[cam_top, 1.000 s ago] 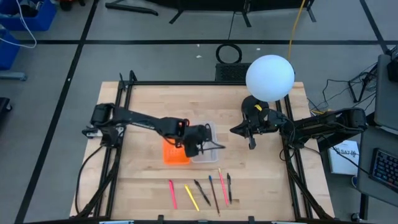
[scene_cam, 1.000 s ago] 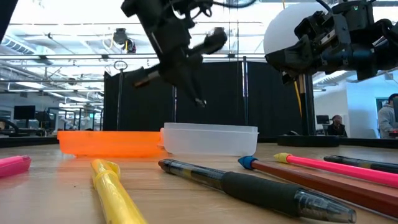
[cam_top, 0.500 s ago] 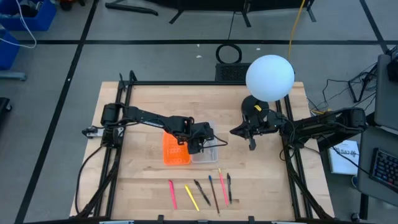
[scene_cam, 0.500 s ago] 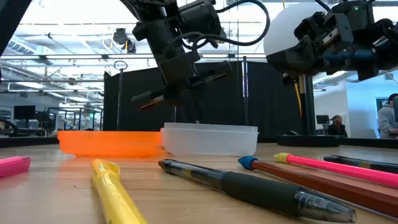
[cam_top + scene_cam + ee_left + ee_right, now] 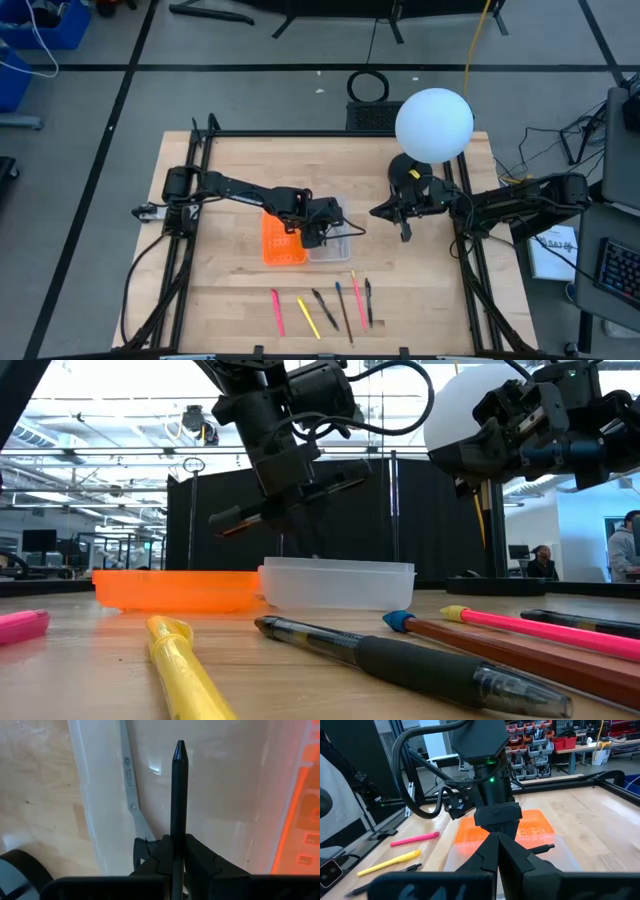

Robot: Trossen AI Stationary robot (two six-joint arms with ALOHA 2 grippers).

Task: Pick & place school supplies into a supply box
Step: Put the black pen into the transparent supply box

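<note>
The wooden table (image 5: 420, 270) carries everything, and my two arms reach in over it from either side. My supply box (image 5: 305, 240) lies open near the middle of it, the orange gridded panel (image 5: 282, 241) on the left and the clear tray (image 5: 333, 243) joined to it on the right. My left claw (image 5: 322, 233) hangs just above the clear tray, clamped on a black pen (image 5: 179, 795) that sticks out forward past my fingers and is held roughly level over the tray. In the tray, beside the pen's line, lies a silver scissors blade (image 5: 131, 790); its handles are hidden behind my fingers, I think. My right claw (image 5: 404, 231) waits well apart to the right of the box, above bare table, its fingers pressed together on nothing. Nearer the front edge, apart from the box, lie the remaining supplies in a loose row: a pink pen (image 5: 277, 311), a yellow pen (image 5: 308, 318), a black pen (image 5: 324, 310), a blue-tipped pencil (image 5: 343, 312), a pink pencil (image 5: 358, 298) and another dark pen (image 5: 368, 301)
</note>
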